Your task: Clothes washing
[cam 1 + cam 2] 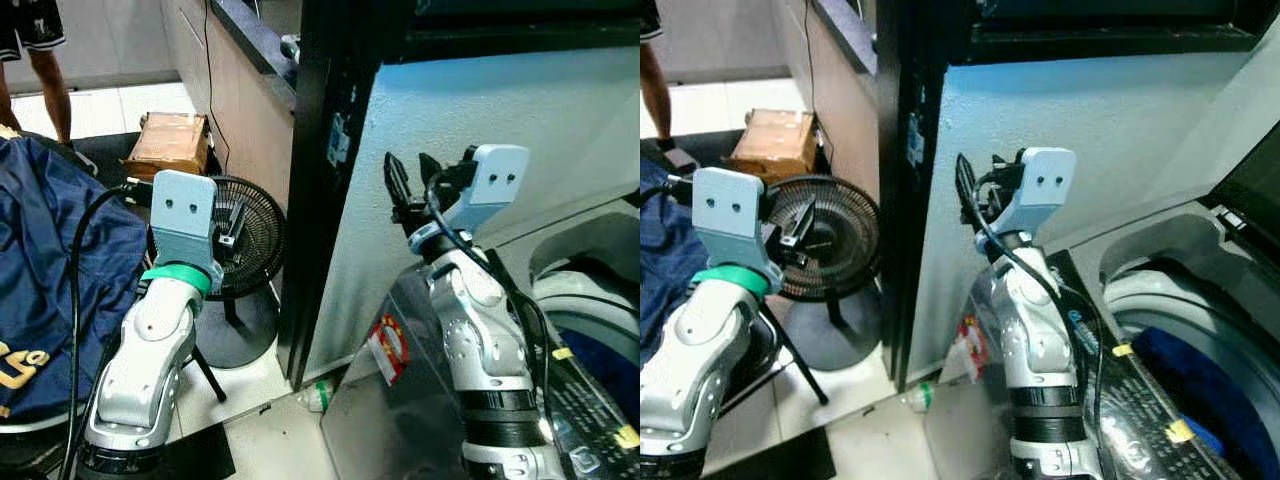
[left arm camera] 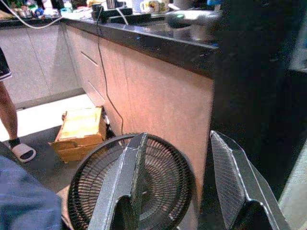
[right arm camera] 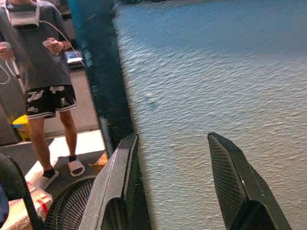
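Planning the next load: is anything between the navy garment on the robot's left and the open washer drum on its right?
Yes. Both raised arms cross that path: the left gripper, then the right gripper. The navy garment lies far left, the washer drum, lid up, far right, already holding blue cloth.

Navy garment (image 1: 50,270) (gold lettering); black fan (image 1: 245,238); tan box (image 1: 168,143).

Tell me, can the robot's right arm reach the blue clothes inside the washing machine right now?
Probably yes. The washer is open, the blue clothes lie uncovered, and the open right gripper is raised beside it with nothing between.
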Robot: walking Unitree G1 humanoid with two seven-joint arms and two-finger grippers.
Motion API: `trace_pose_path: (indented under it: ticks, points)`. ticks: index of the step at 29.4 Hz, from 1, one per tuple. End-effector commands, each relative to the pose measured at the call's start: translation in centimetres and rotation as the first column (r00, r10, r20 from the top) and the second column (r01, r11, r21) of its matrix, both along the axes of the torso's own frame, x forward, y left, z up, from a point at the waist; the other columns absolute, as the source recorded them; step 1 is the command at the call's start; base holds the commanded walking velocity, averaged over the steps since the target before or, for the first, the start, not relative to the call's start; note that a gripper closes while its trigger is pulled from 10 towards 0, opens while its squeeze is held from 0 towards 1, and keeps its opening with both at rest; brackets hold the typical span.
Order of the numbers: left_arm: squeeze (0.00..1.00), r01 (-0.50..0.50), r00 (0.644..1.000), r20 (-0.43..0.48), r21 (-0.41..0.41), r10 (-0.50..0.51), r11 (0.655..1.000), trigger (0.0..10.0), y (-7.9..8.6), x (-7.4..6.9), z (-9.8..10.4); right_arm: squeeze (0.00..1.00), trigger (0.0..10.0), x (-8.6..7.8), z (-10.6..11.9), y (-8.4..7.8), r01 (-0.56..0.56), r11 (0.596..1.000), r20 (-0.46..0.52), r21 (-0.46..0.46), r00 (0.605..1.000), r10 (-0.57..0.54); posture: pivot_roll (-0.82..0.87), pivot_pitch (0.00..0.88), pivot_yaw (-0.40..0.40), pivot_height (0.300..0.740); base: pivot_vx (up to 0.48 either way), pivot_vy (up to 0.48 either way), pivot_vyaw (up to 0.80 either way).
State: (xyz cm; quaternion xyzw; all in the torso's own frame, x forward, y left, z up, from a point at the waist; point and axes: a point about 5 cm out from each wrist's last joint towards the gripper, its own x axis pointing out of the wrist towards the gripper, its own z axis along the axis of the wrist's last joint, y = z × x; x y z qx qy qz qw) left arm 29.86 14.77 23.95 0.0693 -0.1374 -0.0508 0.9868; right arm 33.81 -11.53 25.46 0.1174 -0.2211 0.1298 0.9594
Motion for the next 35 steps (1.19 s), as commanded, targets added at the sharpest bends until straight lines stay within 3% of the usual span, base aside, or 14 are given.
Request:
trace_pose_path:
  ticks: [1, 6, 16, 20, 35]
  points:
    - [0.00, 0.012, 1.000, -0.015, -0.002, -0.012, 1.000, 10.0, -0.2, 0.0, -0.3, 0.00, 10.0, -0.2, 0.1, 0.0, -0.002, 1.000, 0.011, 0.006, 1.000, 0.002, 0.05, 0.045, -0.077, 0.740, 0.000, 0.446, 0.00]
    - [0.00, 0.013, 1.000, -0.014, -0.002, -0.013, 1.000, 10.0, -0.2, 0.1, -0.3, 0.00, 10.0, -0.2, 0.1, 0.0, -0.005, 1.000, 0.012, 0.007, 1.000, 0.005, 0.05, 0.042, -0.079, 0.740, 0.000, 0.466, 0.00]
    - [0.00, -0.014, 1.000, -0.010, -0.025, 0.013, 1.000, 10.0, 0.2, 0.1, -0.3, 0.00, 10.0, -0.2, 0.1, 0.5, -0.022, 0.999, 0.016, -0.036, 1.000, 0.023, 0.06, 0.033, -0.085, 0.740, 0.000, 0.000, 0.00]
    - [0.00, -0.018, 1.000, -0.011, -0.030, 0.018, 0.999, 10.0, 0.3, 0.0, -0.3, 0.00, 10.0, -0.1, 0.2, 0.8, -0.011, 0.995, 0.028, -0.099, 1.000, 0.014, 0.06, 0.033, -0.085, 0.740, 0.000, 0.000, 0.80]
    - [0.00, -0.018, 0.999, -0.037, -0.057, 0.016, 0.998, 10.0, 0.4, 0.0, -0.8, 0.00, 10.0, -0.2, 0.1, 1.0, -0.022, 0.993, 0.030, -0.114, 0.999, 0.026, 0.05, 0.034, -0.087, 0.740, 0.000, 0.000, 0.80]
